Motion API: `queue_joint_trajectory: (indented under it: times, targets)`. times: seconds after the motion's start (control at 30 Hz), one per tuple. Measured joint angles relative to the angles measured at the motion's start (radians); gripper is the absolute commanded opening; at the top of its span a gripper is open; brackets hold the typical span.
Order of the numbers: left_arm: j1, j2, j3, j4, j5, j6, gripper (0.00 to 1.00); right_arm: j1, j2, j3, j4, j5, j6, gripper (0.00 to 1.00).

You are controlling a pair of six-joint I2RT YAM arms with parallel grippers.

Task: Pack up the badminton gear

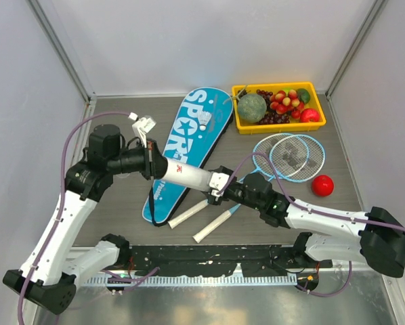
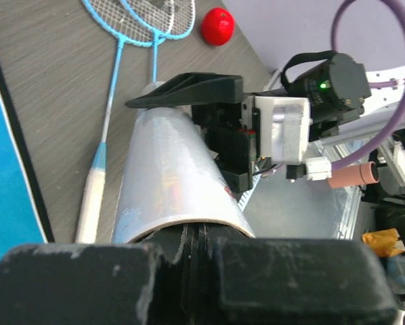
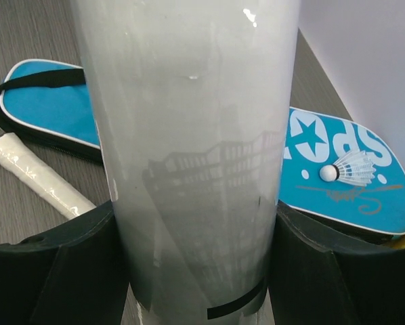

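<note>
The long white tube (image 1: 189, 175) hangs tilted above the blue "SPORT" bag (image 1: 189, 145), between my two grippers. My right gripper (image 1: 216, 184) is shut on the tube (image 3: 189, 135), with a black finger (image 3: 53, 271) pressed on each side. My left gripper (image 1: 155, 164) is shut, and its fingertips (image 2: 199, 233) sit in the mouth of the tube (image 2: 168, 169). One white shuttlecock (image 1: 204, 120) lies on the bag (image 3: 338, 162). Two light-blue rackets (image 1: 290, 157) lie crossed at the right, their white handles (image 1: 215, 227) near the front edge.
A yellow tray (image 1: 277, 127) of fruit stands at the back right. A red round fruit (image 1: 322, 185) lies on the table by the racket heads. The arms' base rail runs along the near edge, and white walls close in both sides.
</note>
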Motion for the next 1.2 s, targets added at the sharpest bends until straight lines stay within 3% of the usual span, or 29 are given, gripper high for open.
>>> queue_joint_trajectory:
  times: [0.13,0.43,0.9,1.0,1.2]
  targets:
    - [-0.003,-0.035,-0.074,0.097,0.037,-0.085,0.06,0.000,0.029,-0.011,0.026,0.000,-0.001,0.25]
    - [-0.008,-0.085,0.047,0.032,-0.045,-0.089,0.57,0.002,0.021,-0.036,0.136,0.020,-0.014,0.25]
    - [-0.013,-0.137,0.265,-0.037,-0.219,0.026,0.82,0.002,-0.138,-0.083,0.028,0.162,0.064,0.24]
    - [-0.013,-0.188,0.207,0.011,-0.231,0.037,0.99,0.002,-0.151,-0.069,-0.003,0.178,0.132,0.25]
    - [-0.014,-0.312,-0.026,0.169,-0.193,0.059,1.00,0.002,-0.146,0.031,-0.003,0.187,0.291,0.25]
